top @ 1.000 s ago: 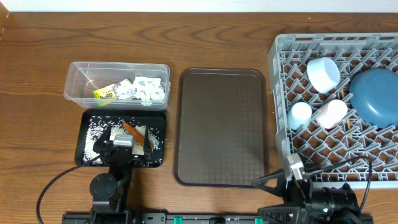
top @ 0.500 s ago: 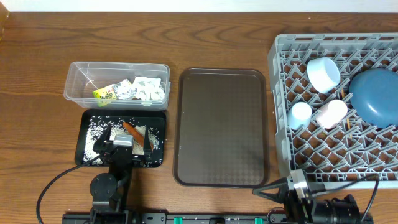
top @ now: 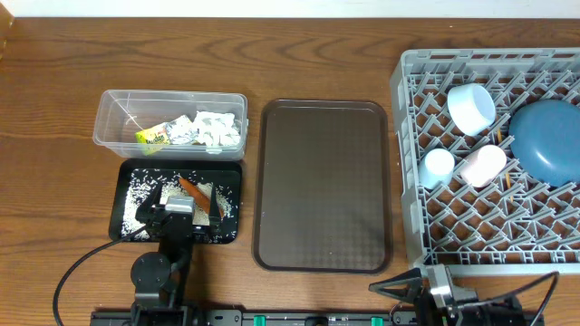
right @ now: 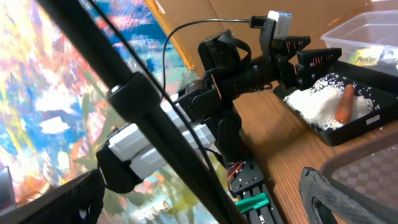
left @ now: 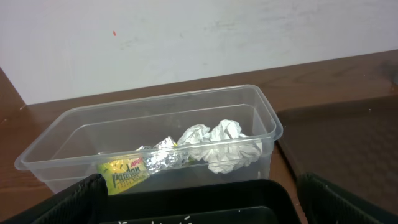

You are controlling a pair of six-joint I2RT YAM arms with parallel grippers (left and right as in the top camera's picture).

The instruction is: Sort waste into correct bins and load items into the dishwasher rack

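**Sorting and loading are looking finished; both claws are hanging empty**

Your left claw is gaping wide and gripping nothing, low in the left of the overhead view, over the black tray. Your right claw is likewise spread wide and empty at the bottom right edge, just below the dishwasher rack.

Moving outward, grainy white rice and a stubby orange carrot are lying in that shallow matte tray. Just above it, the clear thin-walled tub is holding crumpled white paper and a glossy yellow-green wrapper.

At the right, the grey lattice rack is carrying the smooth round blue plate, white bowl, light blue cup and pale pink cup. The chopsticks are too thin for you to confirm.

The brown serving tray at centre is showing nothing on it, and neither is the wood-grain desk. You are probably looking at little or nothing left to do.
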